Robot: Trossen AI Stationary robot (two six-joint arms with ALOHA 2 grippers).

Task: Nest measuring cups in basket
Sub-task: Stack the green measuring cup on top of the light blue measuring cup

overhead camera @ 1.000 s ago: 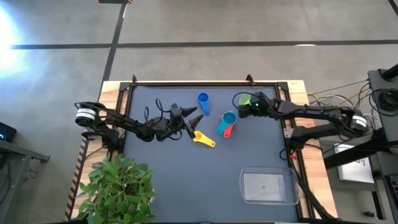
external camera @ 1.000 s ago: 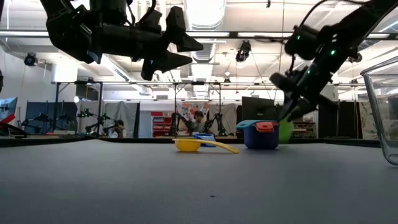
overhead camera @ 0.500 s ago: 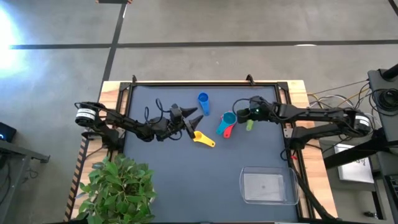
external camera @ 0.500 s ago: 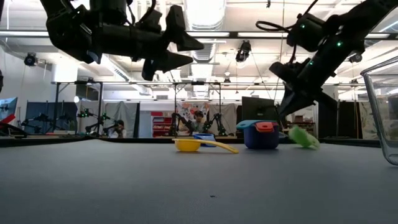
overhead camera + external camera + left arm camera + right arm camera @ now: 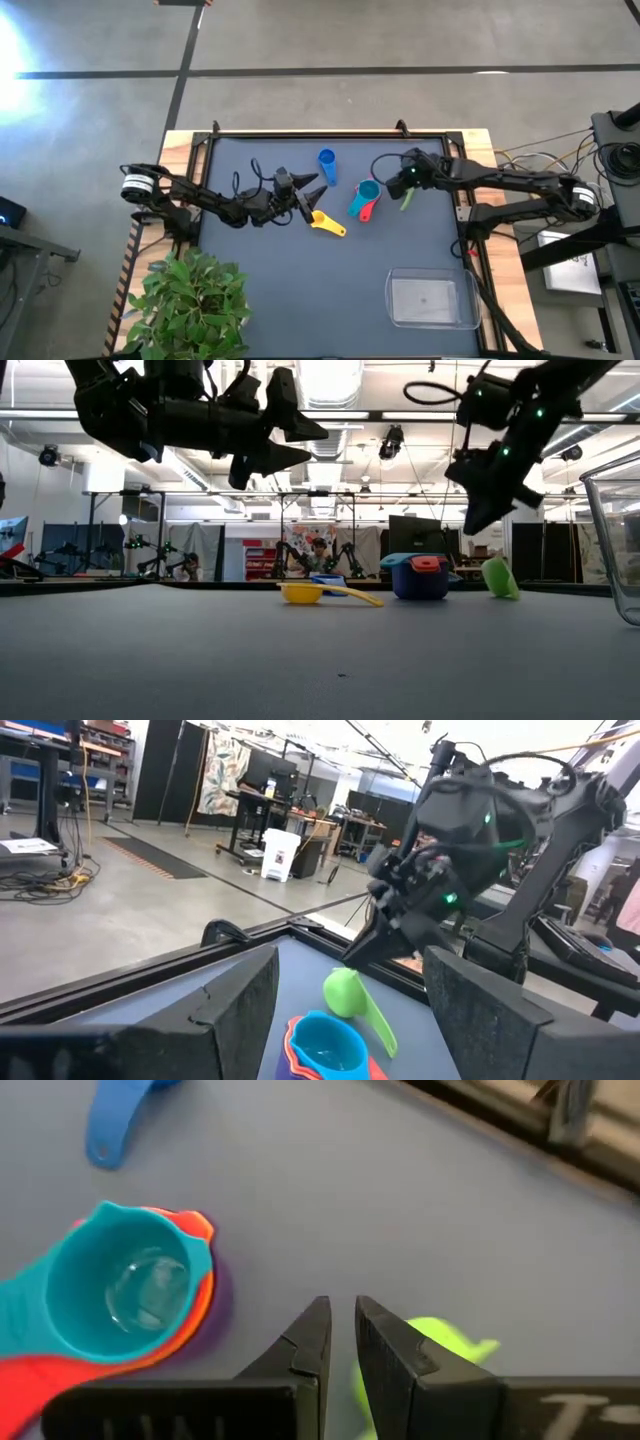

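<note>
A teal cup (image 5: 367, 190) sits nested in orange, purple and red cups (image 5: 205, 1270) at the table's middle. A green cup (image 5: 404, 197) lies tilted on the mat just right of that stack, also in the low view (image 5: 500, 577). A blue cup (image 5: 327, 164) lies farther back and a yellow cup (image 5: 326, 223) nearer. The clear basket (image 5: 432, 298) stands at the near right. My right gripper (image 5: 340, 1330) hangs shut and empty above the green cup (image 5: 430, 1345). My left gripper (image 5: 306, 192) is open and empty in the air beside the yellow cup.
A potted plant (image 5: 190, 300) stands at the table's near left corner. The table has a raised dark rim (image 5: 320, 134). Bare mat lies between the cups and the basket.
My right gripper has carried the green cup from the far side toward the stack. The cup has come down onto the mat right of the stack and now lies there tilted. The gripper has then risen clear of it.
</note>
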